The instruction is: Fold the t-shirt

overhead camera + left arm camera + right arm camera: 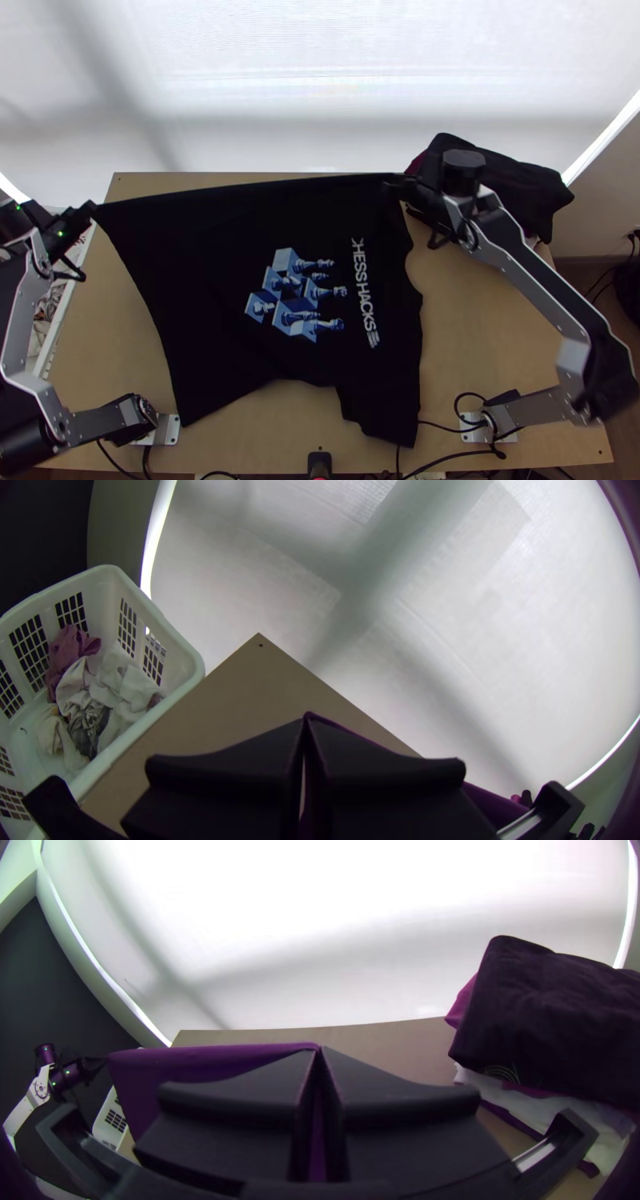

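Note:
The black t-shirt (216, 264), with a blue and white print, hangs stretched between both grippers, its upper edge taut and its lower part reaching down over the table's near side. My left gripper (94, 210) holds its left upper corner at the table's left edge. At the right end of the taut edge is my right gripper (400, 186), shut on the cloth. In the left wrist view the left gripper (305, 721) has its tips together on the fabric. The right gripper (319, 1049) pinches the shirt's edge (213, 1057) in the right wrist view.
A stack of folded clothes (512, 184) lies at the table's back right, close beside the right gripper. A white basket (150, 607) with clothes stands off the table's left side. Bare wood of the table (488, 320) shows right of the shirt.

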Robot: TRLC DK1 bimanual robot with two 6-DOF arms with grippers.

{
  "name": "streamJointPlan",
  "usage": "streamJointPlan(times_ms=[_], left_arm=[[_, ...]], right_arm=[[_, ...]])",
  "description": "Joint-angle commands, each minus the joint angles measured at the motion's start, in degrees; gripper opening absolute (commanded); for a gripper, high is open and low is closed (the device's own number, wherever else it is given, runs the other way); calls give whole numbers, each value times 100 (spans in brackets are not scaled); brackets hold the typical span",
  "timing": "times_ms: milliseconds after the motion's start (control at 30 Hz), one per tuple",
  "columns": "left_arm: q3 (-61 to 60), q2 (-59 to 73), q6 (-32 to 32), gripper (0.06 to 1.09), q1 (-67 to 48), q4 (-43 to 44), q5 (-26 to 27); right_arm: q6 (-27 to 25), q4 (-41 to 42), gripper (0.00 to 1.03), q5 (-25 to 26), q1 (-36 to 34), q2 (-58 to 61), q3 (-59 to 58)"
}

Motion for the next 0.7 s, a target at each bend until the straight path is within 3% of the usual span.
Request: streamJointPlan(times_ms=[0, 400, 667], left_arm=[[553, 487, -39, 10, 59, 296, -746], [2118, 2201, -206, 10, -767, 305, -1221], [2777, 3106, -337, 10, -855, 305, -1405]], right_arm=[[-70, 79, 3, 592, -500, 427, 580], [-79, -124, 3, 610, -500, 2150, 2337], [-79, -124, 3, 654, -447, 2783, 2873]])
